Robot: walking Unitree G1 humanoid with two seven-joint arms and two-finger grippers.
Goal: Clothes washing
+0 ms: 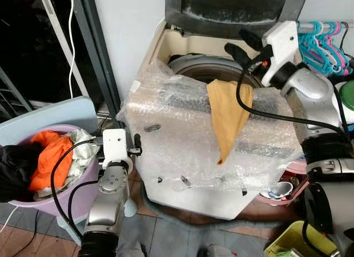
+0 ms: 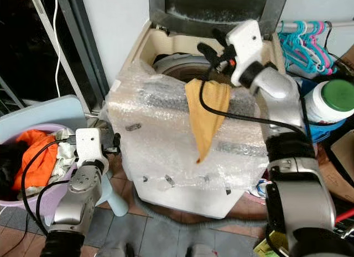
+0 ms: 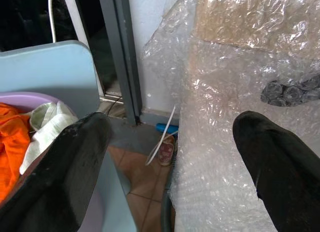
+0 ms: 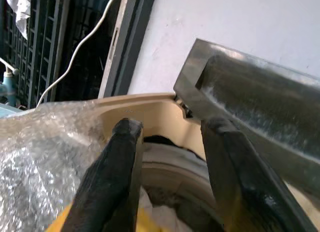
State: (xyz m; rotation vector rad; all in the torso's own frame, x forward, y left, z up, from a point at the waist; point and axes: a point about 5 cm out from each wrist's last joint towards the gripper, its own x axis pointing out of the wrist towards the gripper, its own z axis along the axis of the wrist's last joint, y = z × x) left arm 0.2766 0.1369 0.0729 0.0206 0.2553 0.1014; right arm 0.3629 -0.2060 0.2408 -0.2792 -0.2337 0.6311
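1. About halfway down the head views, left of centre, the left gripper (image 1: 136, 142) is pointing at the bubble-wrapped side of the washing machine (image 1: 182, 174), its fingers (image 3: 65, 172) standing wide apart and holding nothing.
2. Just beside that arm, a purple basin (image 1: 77, 193) is holding the clothes: an orange garment (image 1: 50, 157), a pale one (image 1: 83, 152) and a dark one (image 1: 14, 168).
3. A mustard-yellow cloth (image 1: 228, 116) is draping over the front rim of the open washing machine, its tip hanging down over the bubble wrap (image 1: 166, 119) and its upper end lying at the drum opening (image 1: 204, 69).
4. The right gripper (image 1: 239, 46) is hovering above the drum, over the top of the yellow cloth, its fingers (image 4: 120, 172) spread apart and empty.
5. Behind it, the raised lid (image 1: 232, 8) is leaning against the wall.
6. Coloured hangers (image 1: 326, 44) are hanging to the machine's right.
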